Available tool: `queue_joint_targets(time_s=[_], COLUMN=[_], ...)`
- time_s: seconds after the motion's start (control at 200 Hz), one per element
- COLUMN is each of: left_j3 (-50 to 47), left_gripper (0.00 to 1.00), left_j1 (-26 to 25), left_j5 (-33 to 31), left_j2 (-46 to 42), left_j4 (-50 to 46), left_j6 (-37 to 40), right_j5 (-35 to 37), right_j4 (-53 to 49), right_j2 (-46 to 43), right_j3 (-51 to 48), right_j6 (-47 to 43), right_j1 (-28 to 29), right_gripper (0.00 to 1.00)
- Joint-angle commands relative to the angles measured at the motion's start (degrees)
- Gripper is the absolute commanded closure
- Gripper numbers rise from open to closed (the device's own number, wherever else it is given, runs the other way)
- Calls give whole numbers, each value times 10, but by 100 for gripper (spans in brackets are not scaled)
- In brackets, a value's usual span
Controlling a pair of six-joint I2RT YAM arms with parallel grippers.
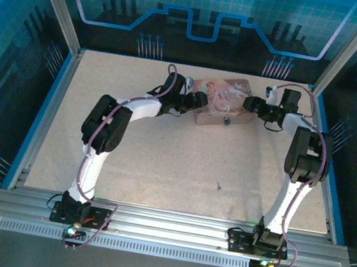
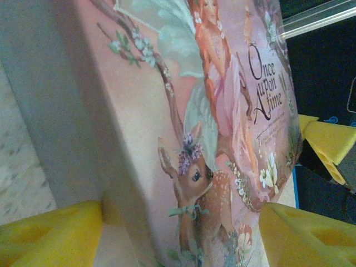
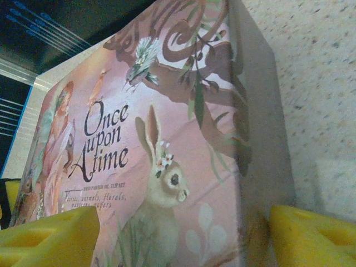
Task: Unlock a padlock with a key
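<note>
Padlock [image 1: 227, 122] (a mere dark speck from above) sits on the near face of the pink tin box [image 1: 220, 96], between the claws and nearer the right: left gripper [image 1: 195, 102] and right gripper [image 1: 250, 104], jaws spread wide, straddle the box's opposite ends.

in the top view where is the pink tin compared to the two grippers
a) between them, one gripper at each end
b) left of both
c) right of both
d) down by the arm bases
a: in the top view the pink tin box lies with the left gripper at its left end and the right gripper at its right end, far from the arm bases.
</note>
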Motion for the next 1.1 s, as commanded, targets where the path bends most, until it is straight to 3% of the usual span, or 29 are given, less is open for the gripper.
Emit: queue_joint_targets(time_s=[0.0,0.58,0.86,1.09], left_j3=[-43,-284,-326,-327], left_gripper=[25,23,20,17], left_j1=[-13,-7,-3,5], left_j5=[35,-9,-42,-50], left_j2=[-61,-239,-277,-284], left_j4=[13,21,8,-3], left_j6=[21,32,39,46], right_j5=[-54,30,84,111], right_j4=[19,117,145,123], right_j2=[-50,-226,-271,-276], right_j3=[-53,-311,-390,-383], right_j6=[17,74,102,97], right_j1=[51,163,206,207], right_gripper=[20,19,17,13])
